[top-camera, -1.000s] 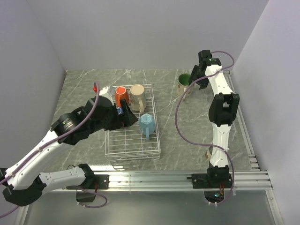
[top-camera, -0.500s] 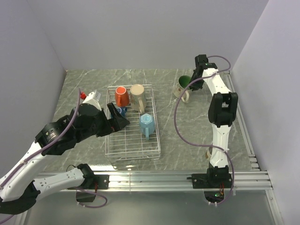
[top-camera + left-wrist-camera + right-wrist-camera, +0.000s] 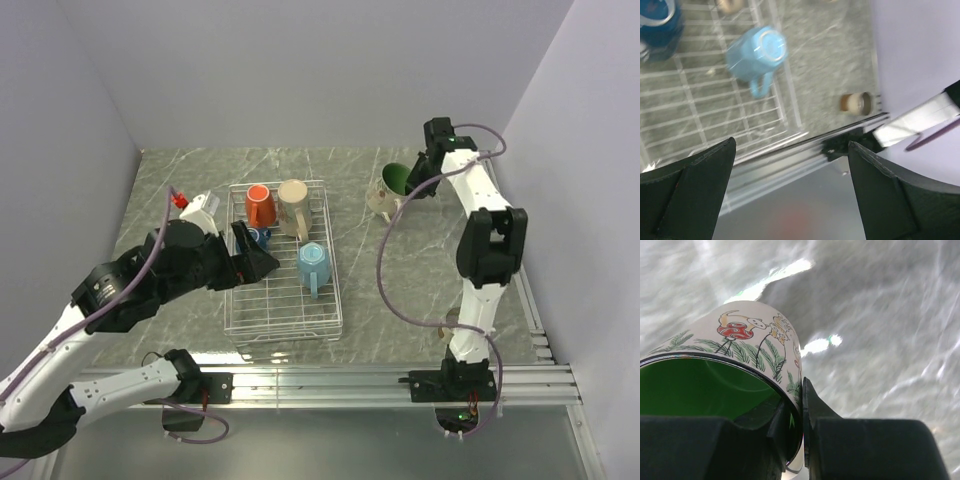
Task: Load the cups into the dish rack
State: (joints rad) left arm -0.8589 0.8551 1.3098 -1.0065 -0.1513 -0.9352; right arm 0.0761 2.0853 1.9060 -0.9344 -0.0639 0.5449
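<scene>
Pinching glossy green-lined mug (image 3: 755,335) rim: right gripper (image 3: 799,405); left gripper (image 3: 791,145) wide over wire rack (image 3: 283,300).

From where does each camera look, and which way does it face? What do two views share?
Top external: above and behind the bases, looking down on the table; both arms show, left gripper above the dish rack, right gripper at the cream cup.
Left wrist: looks down between its open fingers at the light blue cup in the rack.
Right wrist: looks closely at the cream cup, its fingers pinching the rim.
Shared: light blue cup, top and left wrist; cream cup, top and right wrist.
</scene>
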